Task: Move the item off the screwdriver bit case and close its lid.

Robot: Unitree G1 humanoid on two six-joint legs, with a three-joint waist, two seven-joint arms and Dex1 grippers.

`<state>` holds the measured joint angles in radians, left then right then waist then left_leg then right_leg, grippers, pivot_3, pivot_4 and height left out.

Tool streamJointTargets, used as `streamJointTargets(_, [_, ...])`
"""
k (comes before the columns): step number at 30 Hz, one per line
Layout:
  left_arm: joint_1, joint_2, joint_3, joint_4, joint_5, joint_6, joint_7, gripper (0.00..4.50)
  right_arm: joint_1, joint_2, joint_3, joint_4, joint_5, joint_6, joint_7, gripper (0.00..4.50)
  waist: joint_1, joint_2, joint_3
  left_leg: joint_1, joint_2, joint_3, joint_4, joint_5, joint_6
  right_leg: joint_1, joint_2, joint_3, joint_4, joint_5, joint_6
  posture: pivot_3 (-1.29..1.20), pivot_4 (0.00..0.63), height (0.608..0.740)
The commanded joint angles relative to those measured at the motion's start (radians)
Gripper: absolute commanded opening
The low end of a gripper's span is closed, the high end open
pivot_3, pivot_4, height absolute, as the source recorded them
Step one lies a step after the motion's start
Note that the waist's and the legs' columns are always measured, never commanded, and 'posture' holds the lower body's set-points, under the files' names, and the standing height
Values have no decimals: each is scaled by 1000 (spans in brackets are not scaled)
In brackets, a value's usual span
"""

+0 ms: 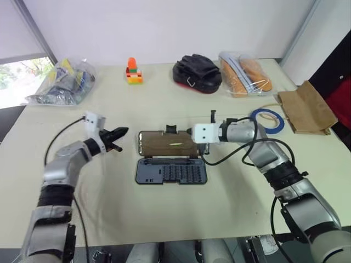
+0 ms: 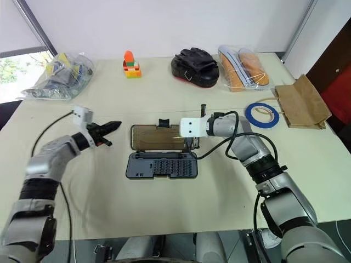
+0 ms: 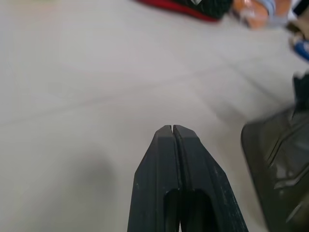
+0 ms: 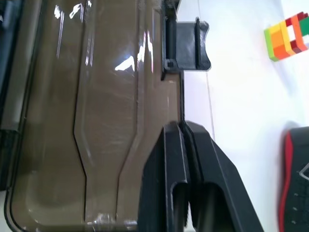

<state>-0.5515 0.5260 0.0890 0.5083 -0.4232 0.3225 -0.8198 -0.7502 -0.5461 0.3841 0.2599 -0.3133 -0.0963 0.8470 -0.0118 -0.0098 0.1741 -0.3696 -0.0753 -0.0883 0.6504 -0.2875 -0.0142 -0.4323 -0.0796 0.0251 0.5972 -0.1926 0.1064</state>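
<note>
The case (image 1: 171, 171) lies open in the middle of the frame, its base of bits nearest the bottom and its brown lid (image 1: 167, 144) folded flat on the table (image 1: 164, 213) above it, latch tab pointing to the top. Nothing rests on either half. The blue tape ring (image 1: 267, 119) lies on the table at the right, well apart from the case and just beside a paper bag (image 1: 306, 108), so the first half of the job looks done; the lid is not yet swung over, and that is what remains.

The right gripper (image 4: 182, 129) has its jaws pressed together on nothing, its tips at the lid's right end near the edge. The left gripper (image 1: 122, 132), also closed and empty, hovers to the left of the lid, near it but apart.
</note>
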Motion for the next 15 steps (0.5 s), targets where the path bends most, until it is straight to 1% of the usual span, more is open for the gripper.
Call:
streamJointTargets(1, [-104, -36, -63, 189, 91, -127, -99, 0, -20, 11, -19, -30, -6, -1, -21, 29, -1, 0, 0, -2, 0, 0, 0, 1, -2, -2, 0, 0, 0, 0, 0, 0, 150, 740])
streamJointTargets(6, [-206, -66, -90, 362, 137, -175, -226, 0, -24, 26, -29, -40, 5, 13, -23, 29, -10, 0, 0, -4, 0, 1, 0, 1, -2, -6, 0, 0, 1, 0, 0, 0, 150, 740])
streamJointTargets(7, [-219, -70, -90, 381, 142, -179, -245, 0, -22, 31, -36, -46, 13, 22, -24, 285, -11, 0, 0, -4, 1, 1, 0, 1, -2, -6, 1, 0, 2, 0, 0, 0, 150, 740])
streamJointTargets(9, [-238, -74, -90, 410, 149, -183, -283, 0, -19, 30, -36, -63, 25, 42, 1, 973, -9, 0, 0, -5, 1, 1, 0, 1, -2, -6, 1, 0, 2, 0, 0, 0, 150, 740])
streamJointTargets(12, [-255, -76, -84, 432, 159, -186, -308, 0, -8, 8, -42, -140, 15, 53, 6, 2498, -6, 0, 0, -6, 0, 1, 0, 1, -2, -7, 0, 0, 2, 0, 0, 0, 150, 740])
streamJointTargets(13, [-257, -75, -79, 433, 158, -179, -317, 0, -2, -12, -54, -198, 32, 91, 39, 3013, -5, 0, 0, -6, 0, 1, 0, 1, -2, -7, 0, 0, 2, 0, 0, 0, 150, 740])
streamJointTargets(14, [-258, -72, -74, 432, 156, -177, -324, 0, 5, -37, -92, -295, 126, 218, 123, 3496, -5, 0, 0, -6, 0, 1, 0, 1, -2, -8, 0, 0, 2, 0, 0, 0, 150, 740])
streamJointTargets(15, [-257, -67, -67, 425, 150, -170, -335, 0, 11, -63, -150, -411, 271, 399, 207, 3496, 0, 0, 0, -7, 0, 1, 1, 1, -2, -8, 0, 0, 2, 0, 0, 0, 150, 740])
